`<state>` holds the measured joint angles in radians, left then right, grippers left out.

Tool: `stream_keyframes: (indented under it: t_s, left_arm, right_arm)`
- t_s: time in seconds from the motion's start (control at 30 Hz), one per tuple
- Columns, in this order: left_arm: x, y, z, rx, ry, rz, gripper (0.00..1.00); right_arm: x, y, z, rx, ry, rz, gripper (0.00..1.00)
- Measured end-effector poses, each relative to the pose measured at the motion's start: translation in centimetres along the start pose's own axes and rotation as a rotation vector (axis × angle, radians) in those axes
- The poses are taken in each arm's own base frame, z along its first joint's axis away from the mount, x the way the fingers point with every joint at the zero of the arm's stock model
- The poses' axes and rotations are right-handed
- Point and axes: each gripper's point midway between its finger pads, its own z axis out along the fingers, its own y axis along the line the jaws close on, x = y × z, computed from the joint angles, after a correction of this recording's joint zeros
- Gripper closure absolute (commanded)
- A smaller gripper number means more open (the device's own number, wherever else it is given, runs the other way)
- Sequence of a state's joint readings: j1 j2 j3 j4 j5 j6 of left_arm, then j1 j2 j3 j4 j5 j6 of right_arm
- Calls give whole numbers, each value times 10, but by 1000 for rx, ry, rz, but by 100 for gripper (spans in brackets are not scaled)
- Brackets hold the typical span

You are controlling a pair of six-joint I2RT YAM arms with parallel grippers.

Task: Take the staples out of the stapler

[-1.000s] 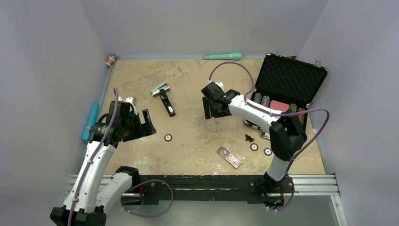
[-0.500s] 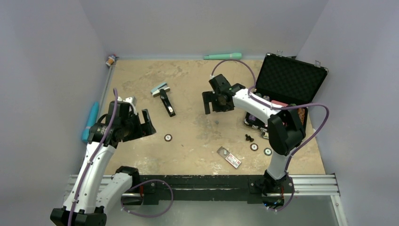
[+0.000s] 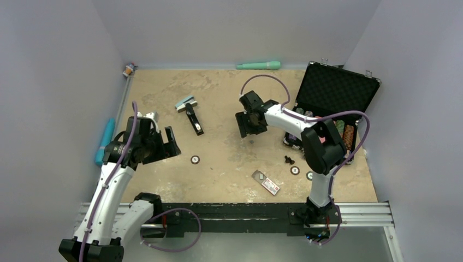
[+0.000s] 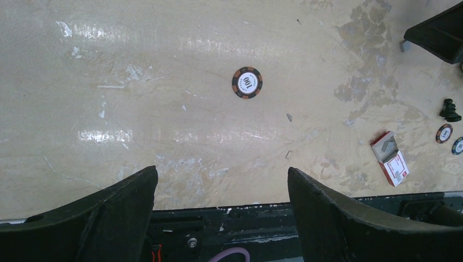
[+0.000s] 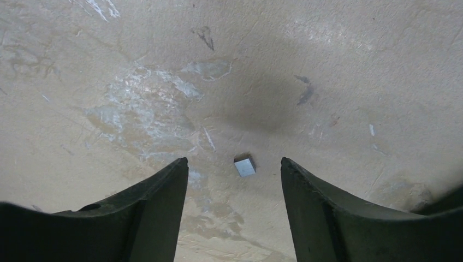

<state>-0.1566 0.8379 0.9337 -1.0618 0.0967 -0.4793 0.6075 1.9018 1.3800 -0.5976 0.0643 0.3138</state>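
Note:
The slim black stapler [image 3: 193, 118] lies on the tan table, left of centre, with a silvery end toward the near side. It shows only in the top view. My right gripper [image 3: 249, 129] is open and empty, well right of the stapler. It hovers over a small silvery block of staples [image 5: 244, 166] that lies on the table between its fingertips [image 5: 235, 164]. My left gripper [image 3: 158, 145] is open and empty, above the table near and left of the stapler. In the left wrist view its fingertips [image 4: 221, 173] frame bare table.
A red-and-white staple box [image 3: 269, 185] lies near the front, also in the left wrist view [image 4: 391, 165]. Poker chips [image 3: 195, 159] lie scattered, one marked 100 [image 4: 247, 82]. An open black case [image 3: 336, 90] stands at the right. A grey-teal tool [image 3: 185, 102] lies beside the stapler.
My right arm's elbow has swung to the left and its gripper has shifted slightly over the table's middle. The left arm and the stapler have not moved.

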Motion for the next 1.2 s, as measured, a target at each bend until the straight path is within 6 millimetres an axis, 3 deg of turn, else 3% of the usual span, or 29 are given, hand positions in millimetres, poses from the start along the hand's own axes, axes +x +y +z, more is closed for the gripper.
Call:
stream_keyframes:
  t_s: [0.4,0.6,0.83,0.93,1.2]
  left_arm:
    - [1,1,2,-6,12,-1,8]
    - [1,1,4,-9,19,-2,8]
    - [1,1,4,-9,19,-2,8]
    - [1,1,4,-9,19,-2,8]
    - [1,1,4,-10,19,-2,8]
  right_arm:
    - [29,-7,14,9,55,-13,45]
    - [29,-7,15,7,51,-15,58]
    - [29,-7,16,7,52,-16,60]
    - [30,-8,18,9,58,-20,67]
    - [30,-6,18,0,55,-23,72]
